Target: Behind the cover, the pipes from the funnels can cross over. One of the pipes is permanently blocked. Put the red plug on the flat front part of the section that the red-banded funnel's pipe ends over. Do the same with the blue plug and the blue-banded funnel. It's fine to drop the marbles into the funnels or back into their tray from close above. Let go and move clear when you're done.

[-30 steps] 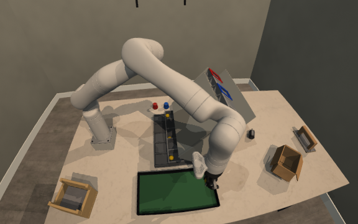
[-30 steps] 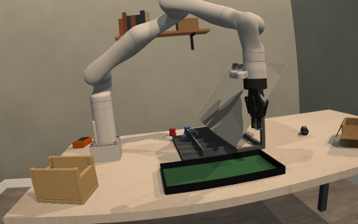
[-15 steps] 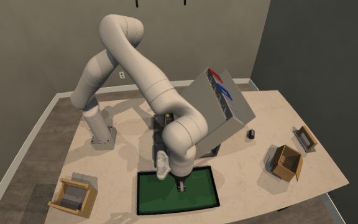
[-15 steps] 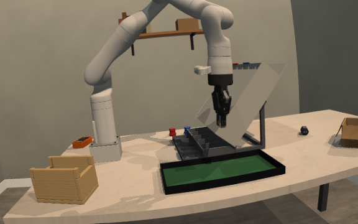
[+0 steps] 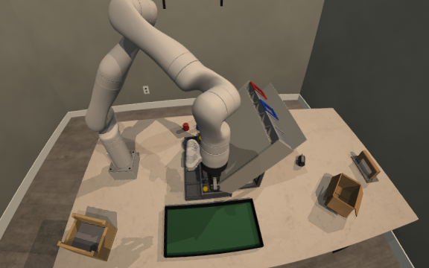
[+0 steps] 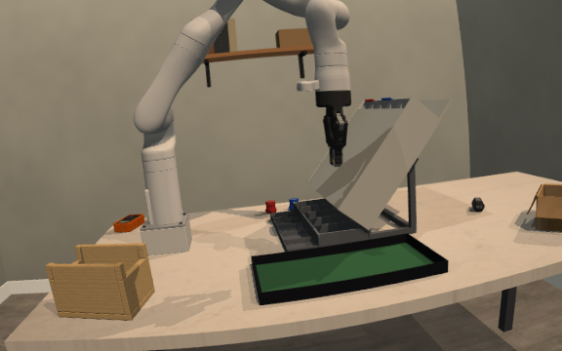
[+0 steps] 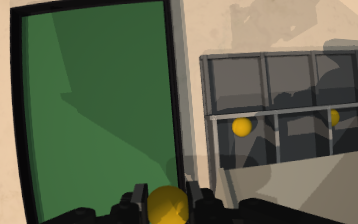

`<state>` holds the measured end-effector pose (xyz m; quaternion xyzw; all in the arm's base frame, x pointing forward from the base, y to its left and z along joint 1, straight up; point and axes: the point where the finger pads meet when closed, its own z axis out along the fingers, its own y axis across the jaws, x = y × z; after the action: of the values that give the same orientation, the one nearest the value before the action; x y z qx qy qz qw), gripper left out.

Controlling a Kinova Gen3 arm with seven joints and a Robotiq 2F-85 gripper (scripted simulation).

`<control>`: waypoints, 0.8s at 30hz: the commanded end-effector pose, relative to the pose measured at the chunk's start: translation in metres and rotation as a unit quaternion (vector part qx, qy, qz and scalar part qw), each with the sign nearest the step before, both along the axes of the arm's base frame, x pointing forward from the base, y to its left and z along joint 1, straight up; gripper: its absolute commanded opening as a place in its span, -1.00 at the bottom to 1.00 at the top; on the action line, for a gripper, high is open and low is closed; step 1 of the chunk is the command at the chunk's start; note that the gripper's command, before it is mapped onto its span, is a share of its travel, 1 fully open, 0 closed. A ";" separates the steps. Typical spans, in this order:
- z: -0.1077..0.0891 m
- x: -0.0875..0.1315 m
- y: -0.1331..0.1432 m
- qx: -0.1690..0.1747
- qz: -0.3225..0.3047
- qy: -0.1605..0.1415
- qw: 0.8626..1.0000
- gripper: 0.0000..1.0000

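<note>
In the exterior view, the green tray lies nearest me, low in the frame. A wooden crate sits at lower left. Behind the green tray is my dark tray with little walls. My wrist view shows a yellow ball in its end slot and another ball two slots along.

My tool is up over the dark tray, pinching a yellow marble. Farther back, the red plug and blue plug stand on the counter. High up on the slanted board are the red band and blue band.
</note>
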<state>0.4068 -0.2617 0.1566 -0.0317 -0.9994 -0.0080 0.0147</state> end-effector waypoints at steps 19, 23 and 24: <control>0.076 0.049 0.158 -0.004 0.009 -0.006 1.000 -1.00; 0.076 0.049 0.158 -0.004 0.009 -0.006 1.000 -1.00; 0.076 0.049 0.158 -0.004 0.009 -0.006 1.000 -1.00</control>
<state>0.4545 -0.1079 0.2289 -0.0272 -0.9996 -0.0069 0.0087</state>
